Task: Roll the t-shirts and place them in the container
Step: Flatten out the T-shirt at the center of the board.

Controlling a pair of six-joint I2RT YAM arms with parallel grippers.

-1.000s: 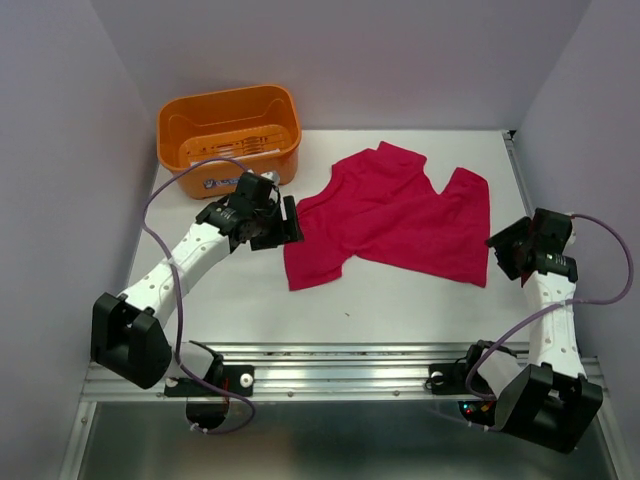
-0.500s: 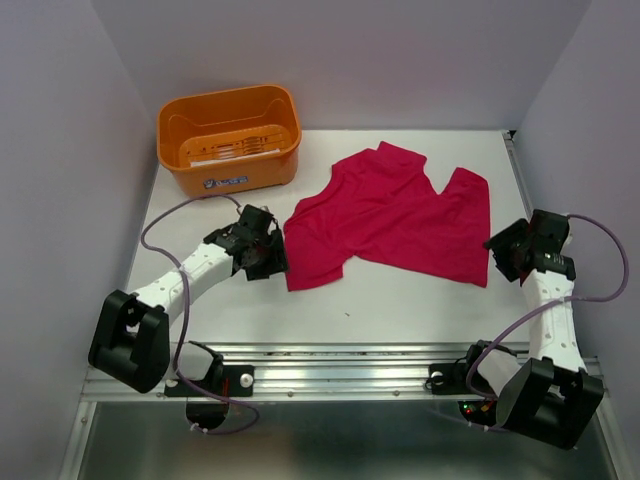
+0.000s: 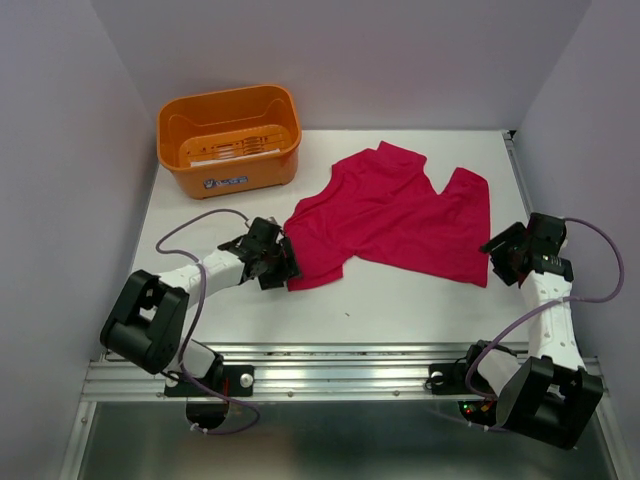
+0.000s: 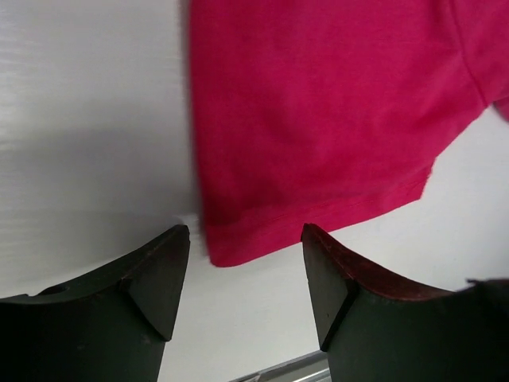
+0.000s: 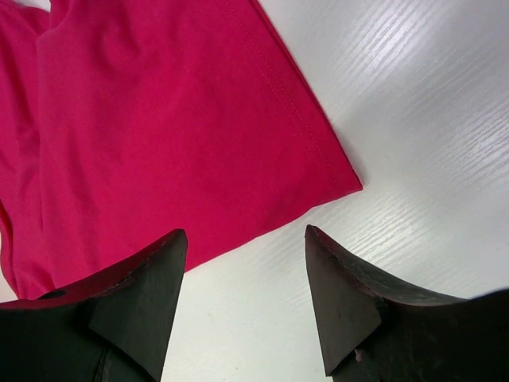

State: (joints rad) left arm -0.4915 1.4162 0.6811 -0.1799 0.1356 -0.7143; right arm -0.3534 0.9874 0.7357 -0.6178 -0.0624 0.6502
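Note:
A crimson-pink t-shirt (image 3: 395, 220) lies spread and rumpled on the white table (image 3: 400, 310), unrolled. My left gripper (image 3: 287, 268) is open and low at the shirt's near left corner; in the left wrist view that hem corner (image 4: 231, 243) lies just ahead of the gap between the fingers, apart from them. My right gripper (image 3: 492, 262) is open beside the shirt's near right corner; in the right wrist view that corner (image 5: 334, 179) lies ahead of the fingers. Both grippers are empty.
An orange basket (image 3: 230, 140) stands at the back left of the table. Grey walls close in the left, right and back sides. A metal rail (image 3: 340, 365) runs along the near edge by the arm bases.
My left gripper has come down and toward me from near the basket to the shirt's near left corner. My right gripper has shifted slightly nearer.

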